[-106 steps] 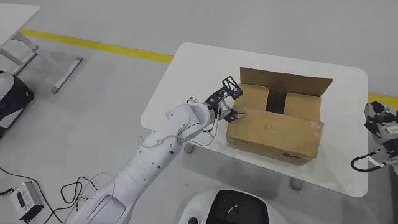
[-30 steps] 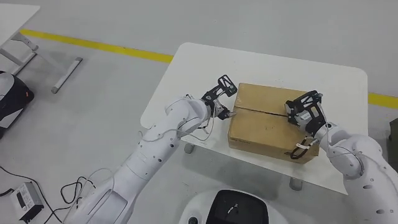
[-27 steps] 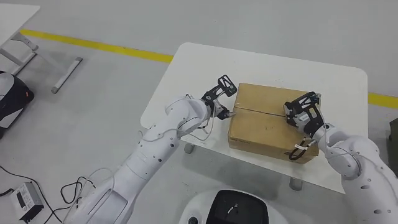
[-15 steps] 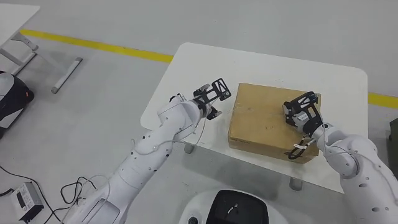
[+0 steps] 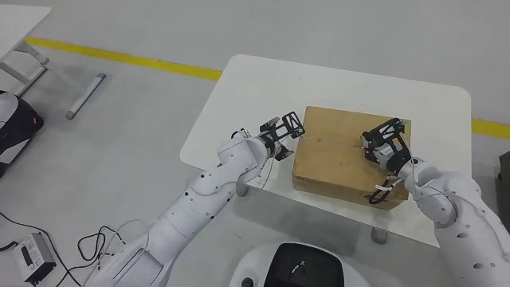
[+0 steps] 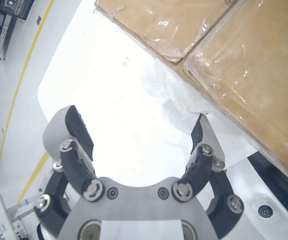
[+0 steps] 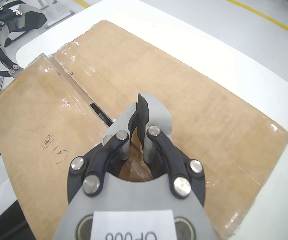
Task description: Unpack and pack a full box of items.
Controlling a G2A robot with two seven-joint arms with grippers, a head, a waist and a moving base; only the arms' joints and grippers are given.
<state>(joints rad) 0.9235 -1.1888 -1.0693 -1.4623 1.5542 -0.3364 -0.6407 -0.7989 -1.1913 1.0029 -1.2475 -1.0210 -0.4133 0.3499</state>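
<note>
White table (image 5: 255, 88), one cardboard box (image 5: 343, 159); left claw (image 6: 135, 117) spread beside it, right claw (image 7: 141, 104) pinched closed above.

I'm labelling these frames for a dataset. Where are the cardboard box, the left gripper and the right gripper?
cardboard box (image 5: 339, 159): top view, on its closed top flap.
left gripper (image 6: 135, 119): left wrist view, midway between its open fingertips.
right gripper (image 7: 141, 107): right wrist view, between its shut fingertips.
</note>
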